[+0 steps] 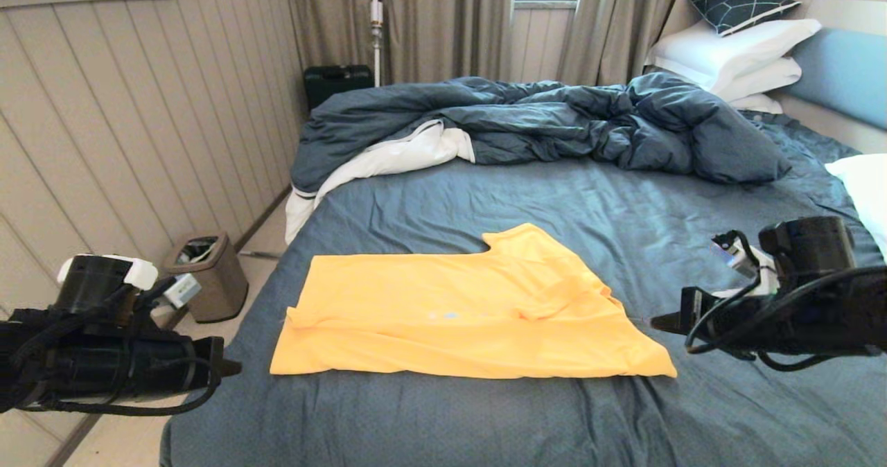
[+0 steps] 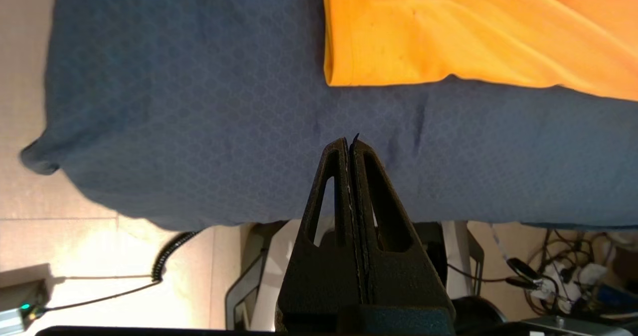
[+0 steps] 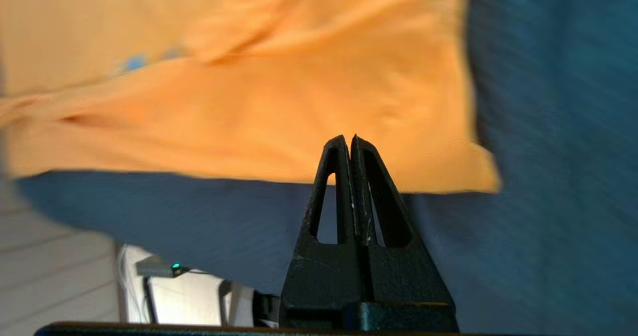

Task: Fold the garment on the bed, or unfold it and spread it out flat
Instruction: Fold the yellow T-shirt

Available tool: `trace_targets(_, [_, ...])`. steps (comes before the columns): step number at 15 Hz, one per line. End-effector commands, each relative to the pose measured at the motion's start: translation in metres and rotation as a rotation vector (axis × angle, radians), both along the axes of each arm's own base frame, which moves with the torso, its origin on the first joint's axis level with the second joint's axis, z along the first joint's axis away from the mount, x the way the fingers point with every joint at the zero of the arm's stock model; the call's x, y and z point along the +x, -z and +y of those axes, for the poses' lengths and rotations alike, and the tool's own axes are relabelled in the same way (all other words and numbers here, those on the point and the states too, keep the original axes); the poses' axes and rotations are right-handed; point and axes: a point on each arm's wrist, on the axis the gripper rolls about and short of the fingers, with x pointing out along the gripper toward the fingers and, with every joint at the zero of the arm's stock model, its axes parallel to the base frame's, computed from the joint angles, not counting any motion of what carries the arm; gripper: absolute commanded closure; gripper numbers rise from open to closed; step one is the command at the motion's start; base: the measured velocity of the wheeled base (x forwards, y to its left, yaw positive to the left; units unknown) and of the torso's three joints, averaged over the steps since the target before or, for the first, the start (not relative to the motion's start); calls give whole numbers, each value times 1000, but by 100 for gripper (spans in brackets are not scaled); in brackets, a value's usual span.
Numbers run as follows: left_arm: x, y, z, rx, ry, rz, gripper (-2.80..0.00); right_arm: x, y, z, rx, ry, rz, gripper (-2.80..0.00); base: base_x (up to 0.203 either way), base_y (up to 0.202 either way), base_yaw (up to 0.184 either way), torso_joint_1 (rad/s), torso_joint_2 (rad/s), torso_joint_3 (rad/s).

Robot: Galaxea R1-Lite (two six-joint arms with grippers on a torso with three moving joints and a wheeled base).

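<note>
The yellow T-shirt (image 1: 457,307) lies folded over on the bed's dark blue sheet (image 1: 554,210), one sleeve (image 1: 527,242) pointing toward the duvet; a bit of pale blue print shows. My left gripper (image 1: 234,368) hovers shut just inside the bed's left edge, level with the shirt's near left corner (image 2: 339,74). In its wrist view the left gripper (image 2: 350,140) holds nothing. My right gripper (image 1: 655,323) hangs shut just right of the shirt's near right corner (image 3: 478,176); the right gripper (image 3: 349,139) is empty too. The neck label is hidden.
A rumpled dark blue duvet (image 1: 540,117) with white lining lies across the far half of the bed. White pillows (image 1: 734,55) and the blue headboard (image 1: 842,72) are at far right. A small bin (image 1: 208,273) stands on the floor left of the bed.
</note>
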Motion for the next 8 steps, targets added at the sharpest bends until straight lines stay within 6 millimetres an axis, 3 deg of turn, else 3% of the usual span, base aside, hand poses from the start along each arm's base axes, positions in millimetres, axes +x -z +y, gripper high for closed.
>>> trace_targets(1, [8,12,-2,-24,26,46,0,6,6,-12,-46,84,58,0,0,0,0,0,0,0])
trace_targets(8, [25,-5,-7,-70,81,-34,0,6,-2,-15,-68,110,53,0,0,0,0,0,0,0])
